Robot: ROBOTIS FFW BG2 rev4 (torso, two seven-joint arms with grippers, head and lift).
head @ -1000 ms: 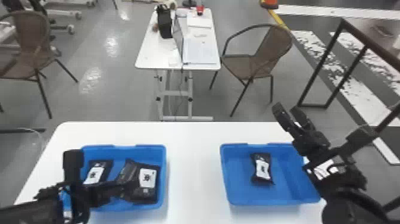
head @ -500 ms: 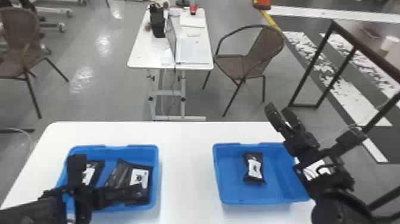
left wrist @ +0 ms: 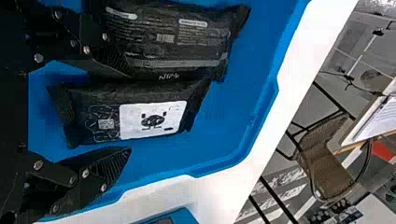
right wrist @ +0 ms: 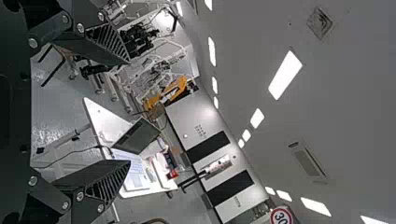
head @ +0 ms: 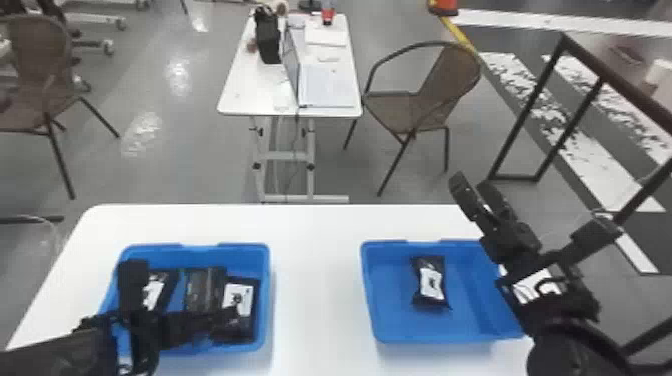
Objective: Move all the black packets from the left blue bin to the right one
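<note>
Now the left gripper (head: 222,321) is half open over a black packet (head: 248,320), one finger overlapping a neighbouring packet (head: 205,287), the other near the left blue bin's (head: 266,300) wall, a third packet (head: 167,287) farther left, and, well rightward, the right blue bin (head: 400,320) with its lone packet (head: 431,282) and the wide-spread right gripper (head: 469,184).

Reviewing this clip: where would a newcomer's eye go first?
Probably to the two blue bins on the white table: the left bin with three black packets, the right bin with one. Next, the left gripper, its open fingers either side of a white-labelled packet in the left bin.
</note>
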